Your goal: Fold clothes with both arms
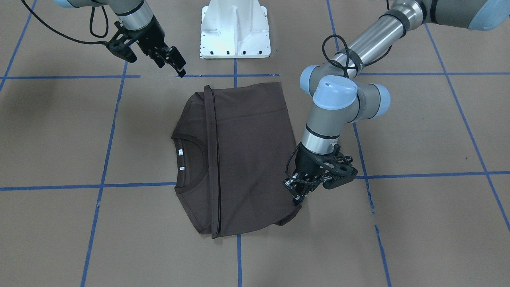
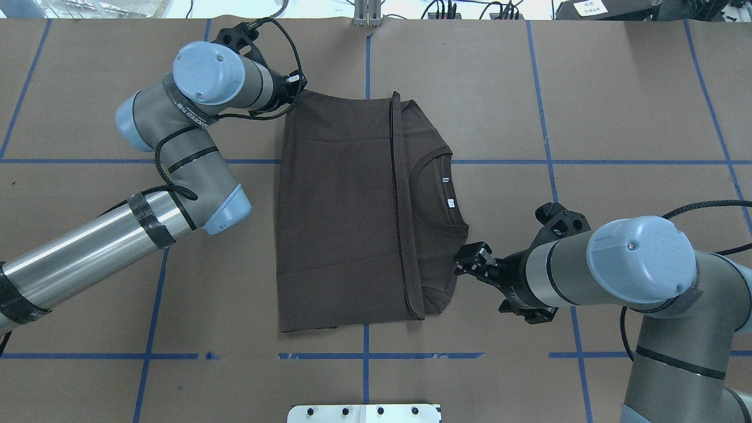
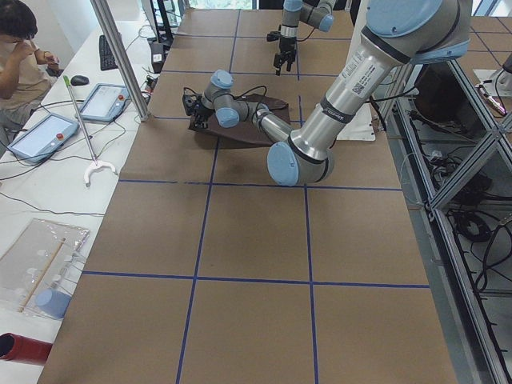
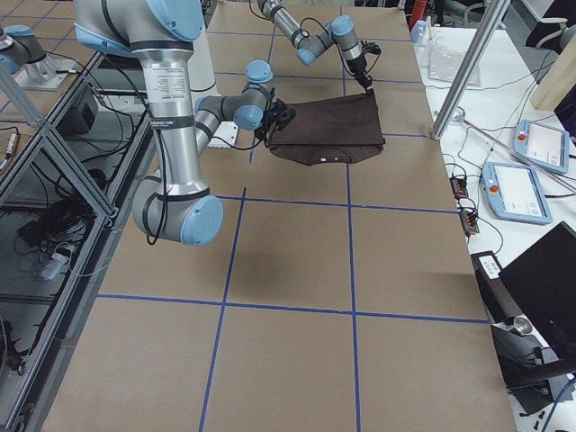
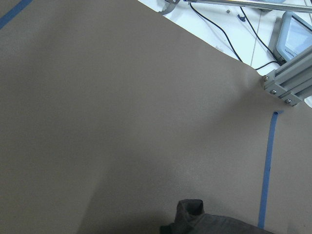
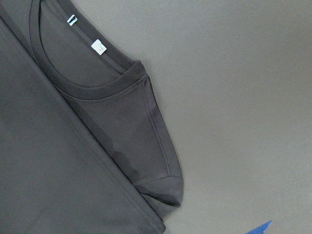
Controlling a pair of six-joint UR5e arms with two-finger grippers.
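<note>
The dark brown T-shirt lies flat on the brown table, with its lower half folded over the upper half. The ribbed collar and white neck tags show beside the fold. My left gripper sits low at the shirt's far left corner and looks shut on it. A pinched nub of the fabric shows in the left wrist view. My right gripper hangs open and empty above the table, just off the near shoulder. That shoulder and the collar show in the left half of the right wrist view.
The white pedestal base stands at the robot's side of the table. Blue tape lines grid the brown tabletop. In the exterior left view an operator sits by tablets past the far edge. A metal post stands there.
</note>
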